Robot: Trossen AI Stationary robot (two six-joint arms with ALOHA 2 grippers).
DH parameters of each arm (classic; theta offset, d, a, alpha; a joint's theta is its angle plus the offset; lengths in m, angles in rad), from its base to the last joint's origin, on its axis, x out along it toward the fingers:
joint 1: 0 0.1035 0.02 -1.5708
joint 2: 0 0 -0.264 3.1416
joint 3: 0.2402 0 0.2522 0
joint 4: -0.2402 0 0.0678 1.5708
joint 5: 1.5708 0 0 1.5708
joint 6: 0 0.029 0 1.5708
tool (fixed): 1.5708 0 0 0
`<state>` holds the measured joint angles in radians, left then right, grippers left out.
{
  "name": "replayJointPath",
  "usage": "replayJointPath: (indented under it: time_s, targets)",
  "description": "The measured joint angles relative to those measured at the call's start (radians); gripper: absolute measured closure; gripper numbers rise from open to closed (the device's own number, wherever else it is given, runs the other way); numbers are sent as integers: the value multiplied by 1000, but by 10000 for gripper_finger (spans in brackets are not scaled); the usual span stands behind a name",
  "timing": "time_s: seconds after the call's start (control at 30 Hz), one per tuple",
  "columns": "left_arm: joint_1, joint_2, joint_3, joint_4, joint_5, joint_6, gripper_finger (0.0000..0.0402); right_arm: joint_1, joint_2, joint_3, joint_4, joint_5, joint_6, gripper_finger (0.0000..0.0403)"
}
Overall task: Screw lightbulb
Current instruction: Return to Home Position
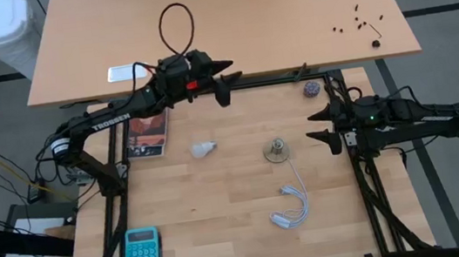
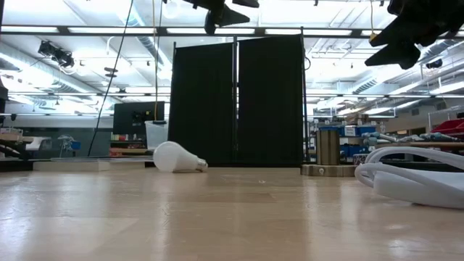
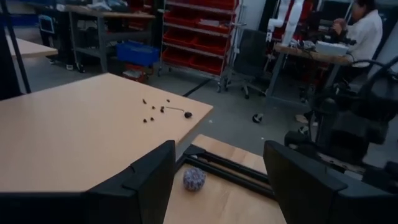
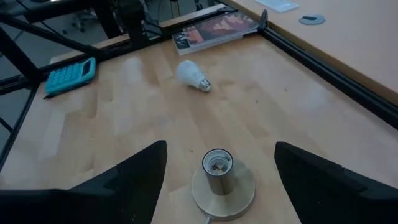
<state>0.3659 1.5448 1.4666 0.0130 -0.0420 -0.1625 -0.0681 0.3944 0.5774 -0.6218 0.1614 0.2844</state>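
Observation:
The white lightbulb lies on its side on the wooden table, left of centre; the right wrist view shows the lightbulb with its silvery base toward the socket. The round socket stands upright on its disc, its white cable trailing toward the near edge. My left gripper hovers open, high over the table's far edge. My right gripper hovers open at the right side, its fingers pointing toward the socket.
A book lies at the far left and a blue calculator at the near left. A small patterned ball sits at the far right corner. A second table behind holds small screws. A person works far off.

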Motion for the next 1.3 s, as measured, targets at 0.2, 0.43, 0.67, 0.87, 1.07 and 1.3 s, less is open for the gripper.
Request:
replayJointPath:
  time_s: [0.2,0.43,0.67,0.87,1.07,1.3]
  targets:
    - [12,-13,-146,224,-7,0,154,0,0,0,0,-2,0,96]
    - [-35,-18,-300,328,-5,0,154,0,-5,-30,-17,-6,0,96]
    - [-40,-82,-373,337,-7,0,154,0,-15,-67,10,-10,0,96]
    - [-63,-138,-447,435,-7,0,154,-11,-63,-66,75,-15,1,96]
    - [-92,-214,-579,538,-7,0,154,-47,-156,-95,182,-17,1,96]
    - [-133,-339,-749,539,-7,0,154,-78,-277,-266,440,-17,1,96]
